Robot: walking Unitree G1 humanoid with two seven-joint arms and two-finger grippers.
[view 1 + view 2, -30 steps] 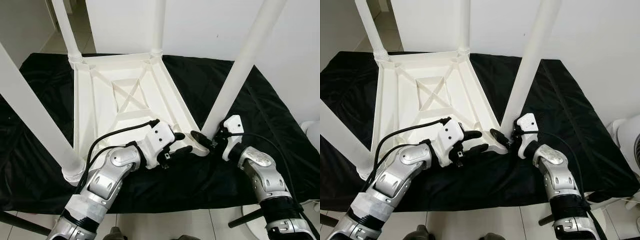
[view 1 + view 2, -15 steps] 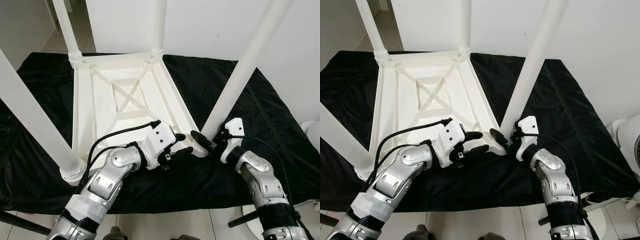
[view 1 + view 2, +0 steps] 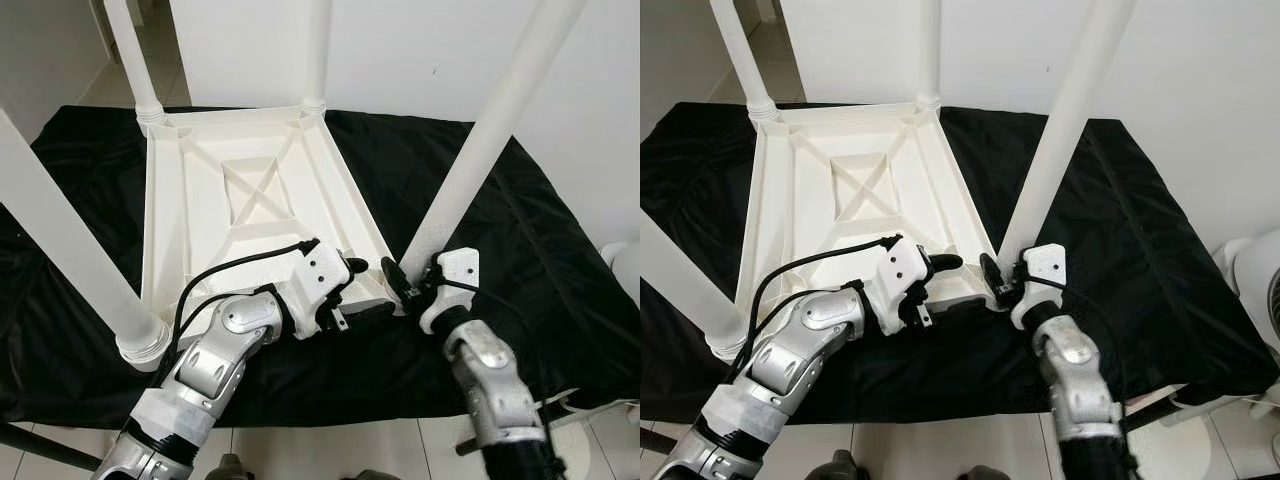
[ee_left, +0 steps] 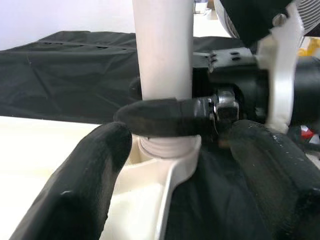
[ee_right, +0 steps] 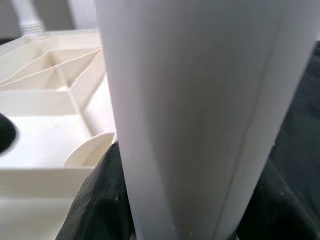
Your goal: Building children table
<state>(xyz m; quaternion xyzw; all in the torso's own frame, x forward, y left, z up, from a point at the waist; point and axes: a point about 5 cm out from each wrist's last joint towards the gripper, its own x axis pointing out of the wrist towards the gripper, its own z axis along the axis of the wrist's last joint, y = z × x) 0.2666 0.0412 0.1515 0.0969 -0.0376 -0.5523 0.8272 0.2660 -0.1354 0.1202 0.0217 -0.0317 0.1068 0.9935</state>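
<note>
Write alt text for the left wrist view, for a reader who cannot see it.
A white table leg stands in the corner socket of the upturned white table, with one black finger of the right gripper pressed across its base. The left gripper's two blurred black fingertips frame the foreground, open, over black cloth.

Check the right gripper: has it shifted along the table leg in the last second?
No. The right gripper has only turned in place at the base of the near-right table leg; its forearm now sits nearer the upturned tabletop's corner.

Upturned table (image 3: pixel 240 190) on cloth (image 3: pixel 520 230), claws at near-right leg (image 3: pixel 480 150)
</note>
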